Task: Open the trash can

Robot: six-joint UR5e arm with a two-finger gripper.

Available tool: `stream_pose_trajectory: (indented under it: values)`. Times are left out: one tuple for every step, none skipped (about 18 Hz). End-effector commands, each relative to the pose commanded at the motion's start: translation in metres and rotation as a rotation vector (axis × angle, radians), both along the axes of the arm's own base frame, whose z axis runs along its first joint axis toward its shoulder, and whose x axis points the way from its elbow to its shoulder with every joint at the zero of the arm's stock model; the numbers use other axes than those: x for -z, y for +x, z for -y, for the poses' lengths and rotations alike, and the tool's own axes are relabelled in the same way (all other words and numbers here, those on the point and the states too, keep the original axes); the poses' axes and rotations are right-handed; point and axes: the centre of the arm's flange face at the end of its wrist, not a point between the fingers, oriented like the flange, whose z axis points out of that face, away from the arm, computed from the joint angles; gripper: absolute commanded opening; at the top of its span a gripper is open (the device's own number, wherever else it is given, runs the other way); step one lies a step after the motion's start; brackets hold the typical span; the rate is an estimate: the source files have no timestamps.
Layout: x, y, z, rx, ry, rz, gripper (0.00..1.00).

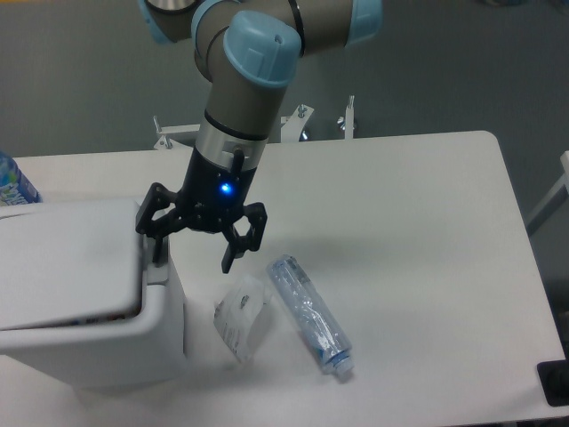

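The claw [194, 252] hangs with fingers spread, one tip on the trash can [84, 302] button, its lid lifted slightly

Big white trash can [84, 342] at table's left; lid slightly raised.

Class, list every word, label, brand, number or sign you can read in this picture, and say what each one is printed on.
No text can be read.
Blue-labelled plastic bottle at the left edge: print too blurred to read.
Clear plastic bottle lying on the white table: no legible label.
Crumpled clear wrapper: dark marks too small to read.
Large white plastic trash can: no lettering visible.
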Motion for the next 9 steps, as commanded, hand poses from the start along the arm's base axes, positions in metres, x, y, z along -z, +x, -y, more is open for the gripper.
stream_pose_trajectory:
  values:
    - [0.0,0.0,0.0,0.0,0.0,0.0,1.0]
    - [0.0,0.0,0.0,-0.002,-0.001,0.0,1.0]
    - [-0.001,0.0,0.0,-0.001,0.001,-0.003,1.0]
    - [-0.004,-0.001,-0.001,-0.001,0.005,-0.006,1.0]
    - [-0.009,-0.001,-0.001,-0.001,0.011,-0.012,1.0]
    - [-0.018,-0.002,-0.001,0.003,0.025,-0.028,1.0]
    - [-0.029,-0.003,-0.002,0.005,0.04,-0.044,1.0]
    - [-0.04,-0.005,-0.003,0.004,0.056,-0.058,1.0]
    - [-0.05,-0.009,-0.003,-0.001,0.067,-0.071,1.0]
